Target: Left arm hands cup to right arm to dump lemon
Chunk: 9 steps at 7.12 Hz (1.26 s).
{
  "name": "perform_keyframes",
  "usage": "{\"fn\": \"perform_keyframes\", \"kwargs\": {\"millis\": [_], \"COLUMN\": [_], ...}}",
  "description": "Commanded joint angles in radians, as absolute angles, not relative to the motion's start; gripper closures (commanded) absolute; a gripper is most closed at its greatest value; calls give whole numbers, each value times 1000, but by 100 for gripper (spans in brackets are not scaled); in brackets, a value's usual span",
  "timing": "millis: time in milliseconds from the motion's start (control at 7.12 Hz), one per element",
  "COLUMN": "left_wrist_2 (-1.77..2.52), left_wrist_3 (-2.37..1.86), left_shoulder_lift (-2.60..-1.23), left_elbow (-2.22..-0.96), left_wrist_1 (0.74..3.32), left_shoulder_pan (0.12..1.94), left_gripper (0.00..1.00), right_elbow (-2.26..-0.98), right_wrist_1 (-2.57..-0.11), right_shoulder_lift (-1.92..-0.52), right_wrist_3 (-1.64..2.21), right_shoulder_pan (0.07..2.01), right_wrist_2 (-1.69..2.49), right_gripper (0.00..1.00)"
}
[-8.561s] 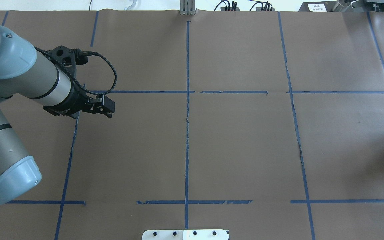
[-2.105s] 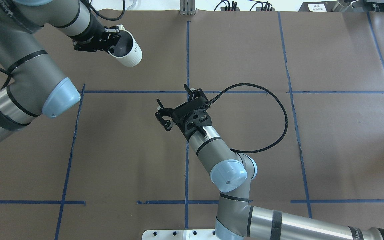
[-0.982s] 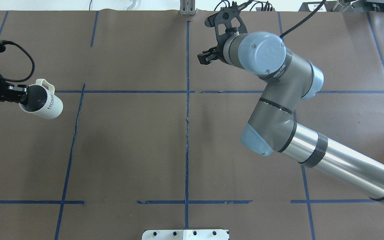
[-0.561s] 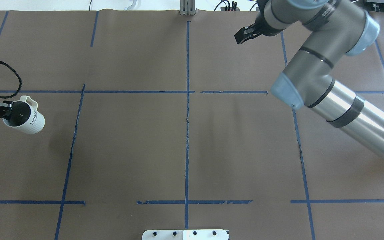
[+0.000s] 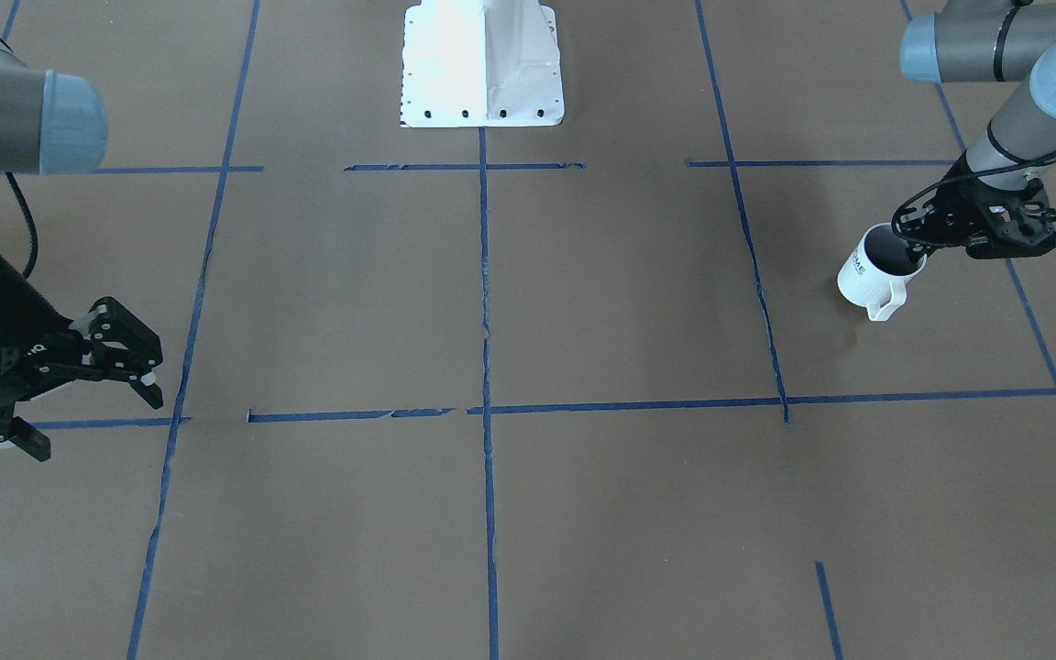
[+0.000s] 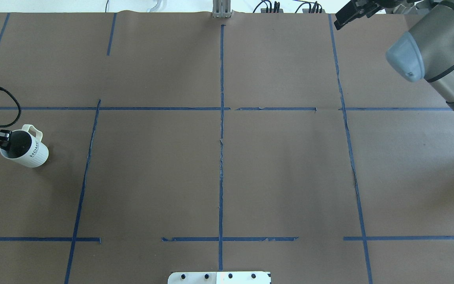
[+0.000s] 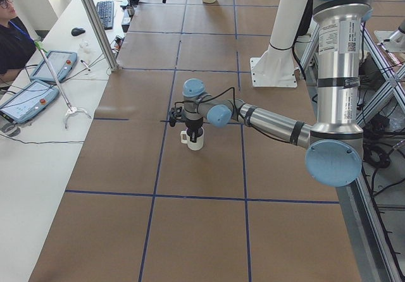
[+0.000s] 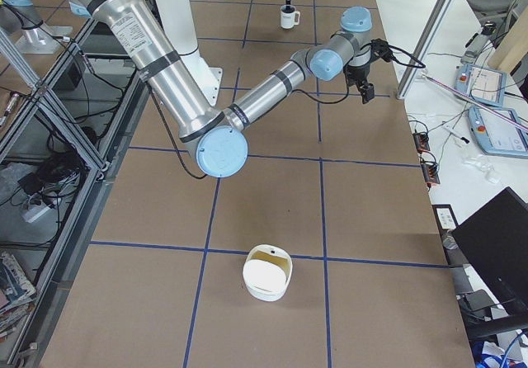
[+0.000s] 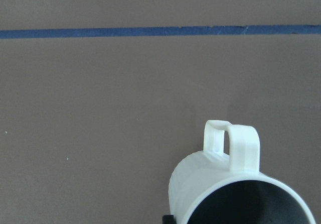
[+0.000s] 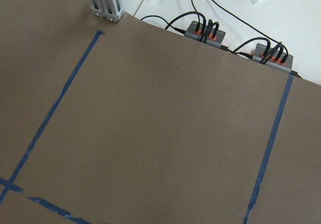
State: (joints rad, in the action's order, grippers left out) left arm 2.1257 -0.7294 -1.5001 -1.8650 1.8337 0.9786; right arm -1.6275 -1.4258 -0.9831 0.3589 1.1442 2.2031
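The white ribbed mug with a loop handle (image 6: 26, 149) is at the left side of the brown paper-covered table (image 6: 290, 177). The left arm's black open-frame gripper (image 5: 918, 249) is clamped on its rim. Well apart at the right, the right arm's solid black gripper (image 5: 145, 367) has its fingers spread wide, holding nothing.
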Motion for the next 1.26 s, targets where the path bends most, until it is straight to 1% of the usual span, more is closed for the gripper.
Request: {"fn": "perform_keyframes", "kwargs": {"millis": [0, 140, 281, 421, 561, 842, 1123], "left_wrist_2": [2129, 2129, 2131, 2131, 2149, 2209, 2244], "left_wrist_3": [-655, -609, -576, -493, -429, -140, 115], "left_shoulder_lift": [-1497, -1499, -1503, -1505, -1503, -1508, -1497], "left_elbow": [-1813, -1793, -1793, -1793, -1793, -1807, -1795], "left_wrist_1": [1838, 1838, 1836, 1824, 1807, 1636, 1495], "left_shoulder_pan": [1018, 1043, 1051, 1081, 1139, 1317, 1481], "left_gripper": [100, 96, 19, 0, 0, 0, 0], "right_elbow": [-1629, -1632, -1632, -1628, -1623, -1618, -1612], "right_wrist_1": [-1425, -1425, -1425, -1427, -1427, -1430, -1552], "right_shoulder_lift": [-1031, -1049, -1063, -1080, -1104, -1176, -1231], "right_wrist_3": [286, 261, 240, 210, 168, 68, -71], "right_shoulder_pan": [1204, 1222, 1226, 1235, 1250, 1299, 1392], "right_wrist_2": [2293, 2313, 2313, 2315, 2313, 2328, 2356], "right_gripper": [0, 0, 0, 0, 0, 0, 0]}}
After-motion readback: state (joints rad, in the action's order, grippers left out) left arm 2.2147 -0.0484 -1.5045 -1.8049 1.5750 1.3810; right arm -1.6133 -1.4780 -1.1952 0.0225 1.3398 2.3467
